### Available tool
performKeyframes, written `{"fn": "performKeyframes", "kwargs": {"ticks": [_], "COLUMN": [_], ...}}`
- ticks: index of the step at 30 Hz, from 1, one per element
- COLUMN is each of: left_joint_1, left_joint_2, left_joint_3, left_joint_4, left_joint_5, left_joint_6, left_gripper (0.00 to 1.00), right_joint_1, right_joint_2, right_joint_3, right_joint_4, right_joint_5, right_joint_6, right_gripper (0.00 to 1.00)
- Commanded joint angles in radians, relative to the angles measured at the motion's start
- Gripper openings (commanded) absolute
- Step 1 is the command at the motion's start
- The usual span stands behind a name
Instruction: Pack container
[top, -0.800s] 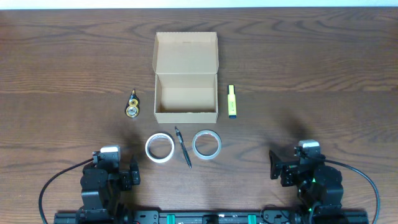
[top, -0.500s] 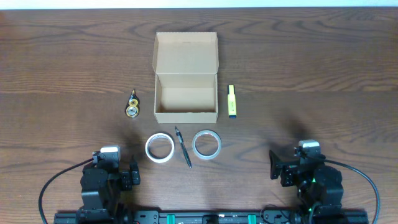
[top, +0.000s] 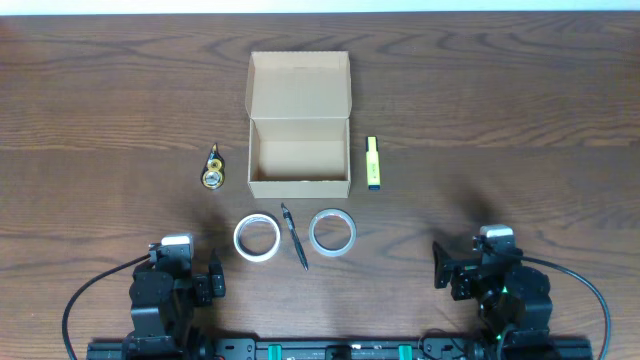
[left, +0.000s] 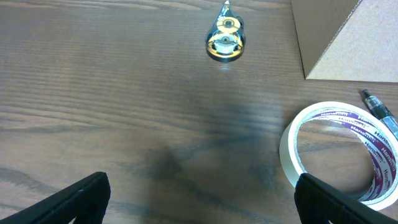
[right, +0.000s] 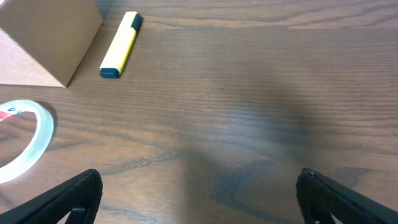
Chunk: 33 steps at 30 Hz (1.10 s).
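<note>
Overhead view shows a brown wooden table (top: 500, 100) with the container (top: 299, 150) in the middle of it, toward the far side. The container is open, its flap lid lies back flat behind it, and it sits well apart from both arms.

A small yellow and black tape tool (top: 213, 170) lies to the left of the container, near it but not touching. A yellow marker (top: 372, 163) with a dark cap lies just beside the container's right wall, pointing away from the arms.

In front of the container lie three things in a row. The left tape roll (top: 257, 238) lies flat, and so does the right tape roll (top: 332, 232). A dark pen (top: 294, 236) lies between the two rolls, a bit slanted.

The left gripper (left: 199, 202) sits low at the near left edge of the table. Its two fingers are spread wide and it holds nothing. Its camera sees the left tape roll close by on the right, with purple writing inside the ring.

The right gripper (right: 199, 198) sits at the near right edge. Its fingers are spread wide too, with only bare wood between them. Its camera sees the marker and one corner of the container up on the left
</note>
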Motion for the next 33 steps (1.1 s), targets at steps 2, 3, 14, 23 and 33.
{"fn": "performKeyframes", "kwargs": {"ticks": [2,3,14,23,33], "left_joint_1": [0.000,0.000,0.000,0.000,0.000], "left_joint_2": [-0.006,-0.006,-0.006,-0.006,-0.006], "left_joint_3": [-0.046,-0.046,-0.046,-0.046,-0.046], "left_joint_4": [-0.039,-0.039,-0.039,-0.039,-0.039], "left_joint_5": [-0.009,-0.009,-0.009,-0.009,-0.009], "left_joint_6": [0.003,0.003,0.003,0.003,0.003], "left_gripper": [0.95,0.95,0.95,0.95,0.95], "right_joint_1": [0.009,0.008,0.009,0.021,0.241], "right_joint_2": [0.003,0.013,0.633,1.285,1.642], "right_joint_3": [0.019,0.032,0.496,1.030,1.234], "right_joint_4": [0.000,-0.002,-0.136,-0.380,-0.332], "right_joint_5": [-0.051,-0.051,-0.062,-0.088,0.029], "right_joint_6": [0.029,0.043,0.041,0.036,0.084], "right_gripper": [0.99,0.99,0.99,0.99,0.99]}}
